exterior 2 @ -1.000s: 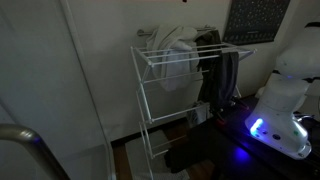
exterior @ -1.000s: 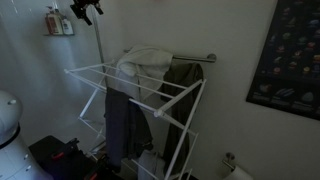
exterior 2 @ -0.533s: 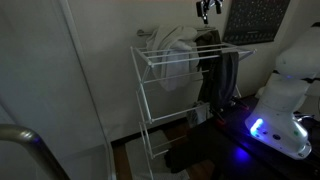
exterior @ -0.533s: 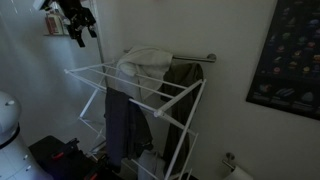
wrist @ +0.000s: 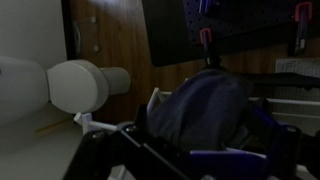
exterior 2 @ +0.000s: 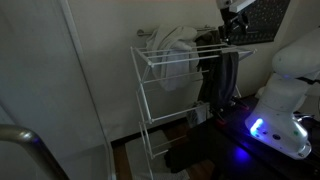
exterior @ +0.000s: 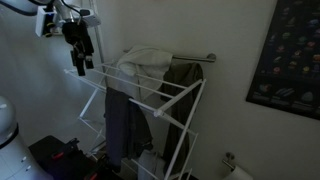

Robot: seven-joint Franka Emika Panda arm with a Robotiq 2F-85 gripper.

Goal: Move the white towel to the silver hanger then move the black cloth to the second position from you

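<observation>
White wall (exterior: 230, 130) backs the scene in both exterior views, with a dark poster (exterior: 297, 55) at the right edge. The wire rack (exterior: 160, 112) stands in the middle, seen from another side in an exterior view (exterior 2: 137, 80). The robot's white base (exterior 2: 285, 95) fills the right of that frame.

The towel (exterior: 145, 62) lies bunched over the left part of the bar (exterior: 195, 57) against the wall, and its lower edge falls onto the rack's rear rails. It shows as a pale bundle at the back of the rack in an exterior view (exterior 2: 178, 58). The black cloth (exterior: 122, 125) hangs long and limp from a rail at the left of the rack; I cannot tell which rail. In an exterior view it hangs at the rack's right end (exterior 2: 228, 75). An olive cloth (exterior: 183, 88) hangs just right of the towel. None of these has shifted over the last second.

The gripper (exterior: 78, 68) has moved. A second ago it was at the very top of the frame; now it has dropped to the upper left, just above the rack's left corner. In an exterior view it has come in from the top edge and is just above the black cloth (exterior 2: 232, 33). It touches no fabric, and its fingers are spread wide open.

The wrist view shows the black cloth (wrist: 200, 105) mounded over white rails in the centre, and a toilet (wrist: 85, 85) at the left on a wooden floor.
</observation>
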